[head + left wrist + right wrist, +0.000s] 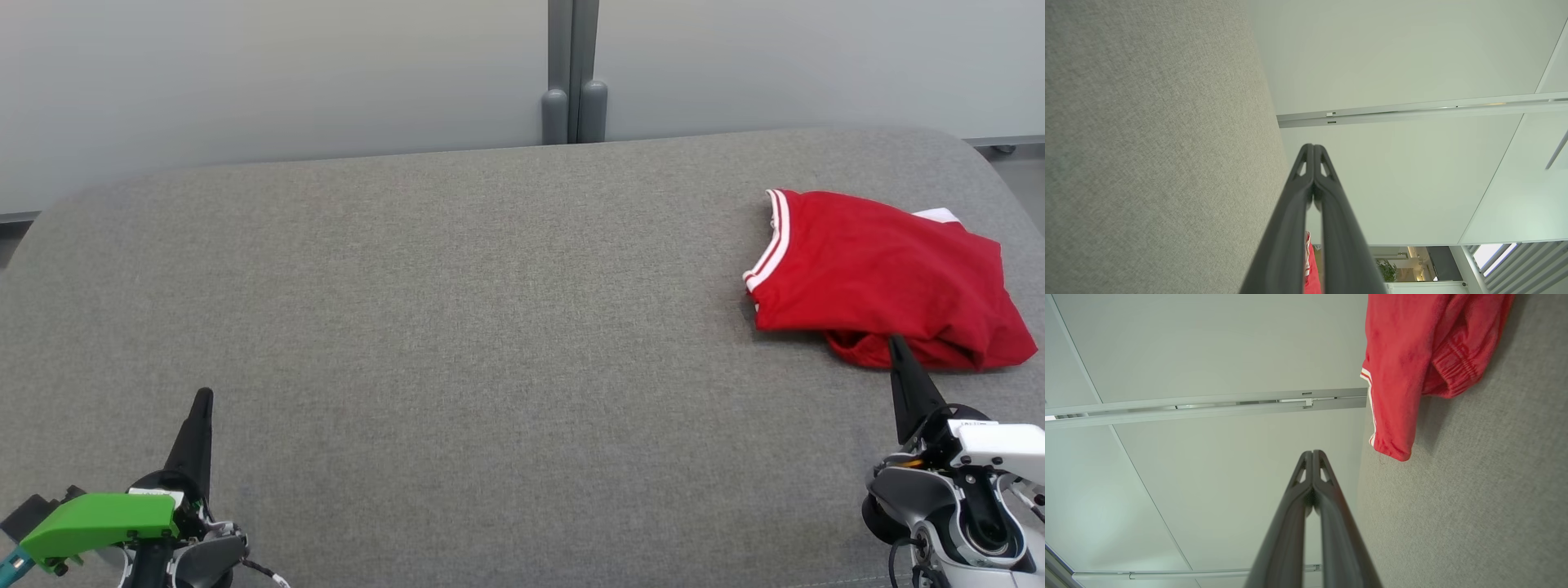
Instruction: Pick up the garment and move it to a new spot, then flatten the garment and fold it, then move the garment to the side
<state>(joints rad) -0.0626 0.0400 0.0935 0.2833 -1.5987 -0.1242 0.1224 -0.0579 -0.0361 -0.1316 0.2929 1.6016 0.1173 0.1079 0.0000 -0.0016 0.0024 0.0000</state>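
Right now the red cloth garment with white stripes along one edge (882, 273) is lying in a small bunched pile at the right side of the head view. It is sitting on the wide grey cloth-covered table (457, 310), near the right edge, with one layer lying over another.

The left gripper (202, 398) is resting at the lower left. Its two dark fingers are pressing tight together and holding nothing. The right gripper (896, 345) is resting at the lower right, also pinched tight and holding nothing. Its tip is pointing toward the near edge of the garment, but in the right wrist view the fingers are staying clear of the cloth.

I think this scene is fitting two stages. The garment may be lying in a loose heap, ready to be picked up. Or it may be lying folded and set off to the side. It is looking a bit lumpy for a neat fold, so I am not picking a next move.

The table is looking soft and woven, with rounded far corners. Behind it, pale grey wall panels (245, 73) are standing with a darker grey post (574, 65) running between them.
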